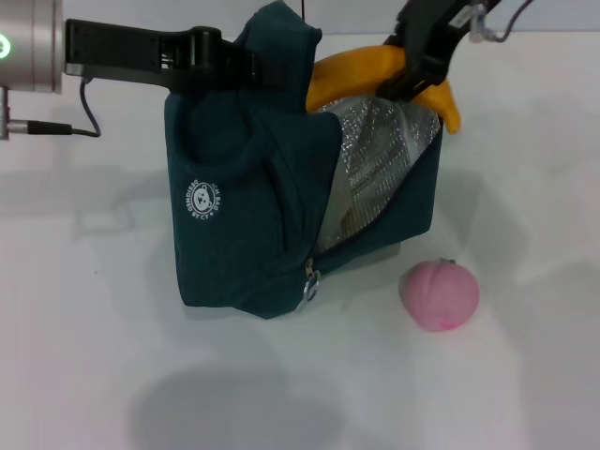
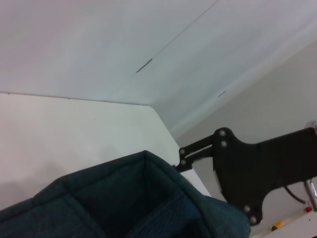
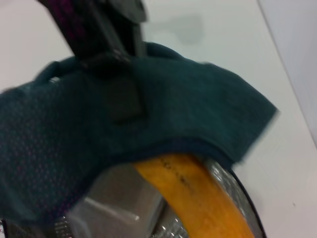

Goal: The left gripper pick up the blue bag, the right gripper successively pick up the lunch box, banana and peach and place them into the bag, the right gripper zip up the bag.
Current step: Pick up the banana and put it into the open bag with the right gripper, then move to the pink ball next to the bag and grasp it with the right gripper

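Observation:
The blue bag (image 1: 253, 197) hangs upright, held at its top by my left gripper (image 1: 239, 67), which is shut on it. The bag's mouth is open and shows silver lining (image 1: 375, 169). My right gripper (image 1: 417, 70) is shut on the yellow banana (image 1: 375, 75) and holds it across the bag's open top, one end past the far rim. In the right wrist view the banana (image 3: 198, 198) lies under the bag's flap (image 3: 148, 114), over the lining. The pink peach (image 1: 440, 294) lies on the table by the bag's near right corner. The lunch box is hidden.
White table (image 1: 94, 328) all around. The bag's zip pull (image 1: 310, 286) hangs at the near lower corner of the opening. In the left wrist view the bag's top (image 2: 133, 198) and the right arm's black gripper body (image 2: 257, 173) show.

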Robot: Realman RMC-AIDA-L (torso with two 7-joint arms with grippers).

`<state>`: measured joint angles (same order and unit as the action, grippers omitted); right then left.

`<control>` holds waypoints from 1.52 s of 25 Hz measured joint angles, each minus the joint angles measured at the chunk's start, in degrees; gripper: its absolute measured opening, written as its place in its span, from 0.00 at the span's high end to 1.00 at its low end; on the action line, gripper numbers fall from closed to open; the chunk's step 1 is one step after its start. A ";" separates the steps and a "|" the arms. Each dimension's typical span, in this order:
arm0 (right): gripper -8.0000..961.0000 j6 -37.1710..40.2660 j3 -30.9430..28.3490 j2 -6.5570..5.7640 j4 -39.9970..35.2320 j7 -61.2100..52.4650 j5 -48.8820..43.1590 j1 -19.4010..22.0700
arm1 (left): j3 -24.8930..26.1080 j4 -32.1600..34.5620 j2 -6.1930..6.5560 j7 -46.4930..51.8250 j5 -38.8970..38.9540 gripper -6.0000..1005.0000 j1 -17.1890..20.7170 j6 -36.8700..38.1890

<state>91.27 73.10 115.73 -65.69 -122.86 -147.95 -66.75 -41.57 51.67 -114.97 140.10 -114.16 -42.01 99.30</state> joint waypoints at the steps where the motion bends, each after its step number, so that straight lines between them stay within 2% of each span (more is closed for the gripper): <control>1: 0.50 -0.59 1.01 0.06 0.11 0.00 0.29 -0.15 | 0.00 0.00 -0.04 0.00 0.00 0.93 0.00 0.00; 10: 0.50 -5.59 6.91 0.30 -0.11 0.03 4.26 -0.04 | -0.33 -0.09 -0.25 -0.09 0.00 0.93 0.01 0.00; 28: 0.50 -6.58 6.60 0.11 -2.20 -0.27 8.86 2.04 | -0.14 -0.79 -0.59 -0.24 -0.01 0.93 0.48 0.01; 34: 0.33 -5.98 5.89 0.10 -4.12 -0.54 8.92 3.76 | -0.03 -0.80 -0.60 -0.30 -0.01 0.93 0.72 0.01; 38: 0.34 -4.29 3.98 -0.01 -7.91 -1.46 8.83 6.56 | 0.01 -0.87 -0.59 -0.32 0.16 0.93 1.45 0.01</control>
<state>86.98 77.08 115.72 -73.60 -124.32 -139.12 -60.19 -41.57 50.80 -115.56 139.78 -114.00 -40.57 99.31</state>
